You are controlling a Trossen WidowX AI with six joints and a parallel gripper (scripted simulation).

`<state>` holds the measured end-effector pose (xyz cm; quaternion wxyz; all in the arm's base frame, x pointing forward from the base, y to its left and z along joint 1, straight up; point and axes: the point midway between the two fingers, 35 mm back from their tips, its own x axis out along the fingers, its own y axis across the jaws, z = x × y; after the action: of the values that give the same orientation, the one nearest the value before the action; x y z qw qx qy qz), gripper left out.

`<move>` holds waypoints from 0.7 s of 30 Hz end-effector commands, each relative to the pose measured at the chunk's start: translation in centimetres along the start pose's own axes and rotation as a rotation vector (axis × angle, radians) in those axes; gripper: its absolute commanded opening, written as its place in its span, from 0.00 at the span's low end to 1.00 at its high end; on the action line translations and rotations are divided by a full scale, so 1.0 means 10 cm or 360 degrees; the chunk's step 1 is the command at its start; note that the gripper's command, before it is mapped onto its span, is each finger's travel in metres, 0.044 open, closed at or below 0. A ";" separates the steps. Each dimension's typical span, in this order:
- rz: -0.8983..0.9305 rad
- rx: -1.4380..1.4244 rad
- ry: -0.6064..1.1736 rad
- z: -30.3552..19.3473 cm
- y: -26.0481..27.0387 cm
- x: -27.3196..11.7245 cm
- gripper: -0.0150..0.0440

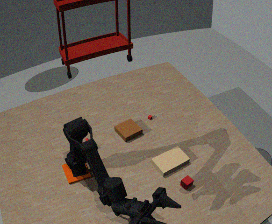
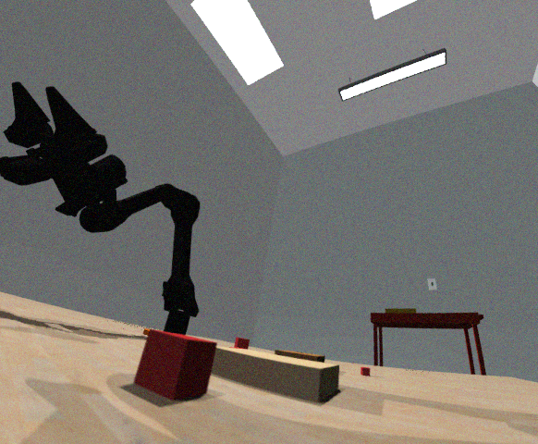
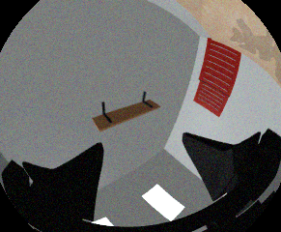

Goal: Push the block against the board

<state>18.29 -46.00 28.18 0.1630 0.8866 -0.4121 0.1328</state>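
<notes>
Two fingers of the gripper (image 1: 173, 215) (image 2: 33, 86) (image 3: 142, 139) stand wide apart, with nothing between them. The gripper is raised above the level of the board (image 1: 170, 159) (image 2: 269, 373) and points away from it. The red cube (image 1: 187, 182) (image 2: 176, 365) sits just beside the board. The square block, judged to be the flat brown piece (image 1: 128, 129) (image 2: 300, 354), lies on the board's opposite side from the red cube, apart from the board.

The step in hand is judged to be the approach. Close the fingers, lower them behind the block's far side from the board, and push low and centrally. Align a block edge with a board edge before full contact; an off-centre push could rotate either part. Then retract.

The top view shows the gap between block and board; the exterior view hides it behind the board but shows the gripper's height. The wrist view shows a wall shelf (image 3: 126, 116), and neither part.
</notes>
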 end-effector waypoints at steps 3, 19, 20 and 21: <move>-0.0002 0.0004 -0.0002 0.00 -0.01 0.00 0.80; -0.0257 0.0607 -0.0321 0.26 -1.15 0.37 0.25; -0.0276 0.0650 -0.0347 0.27 -1.24 0.38 0.25; -0.0295 0.0692 -0.0375 0.28 -1.33 0.40 0.25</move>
<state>29.30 -42.76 24.76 -0.0327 0.9400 -0.3236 0.1030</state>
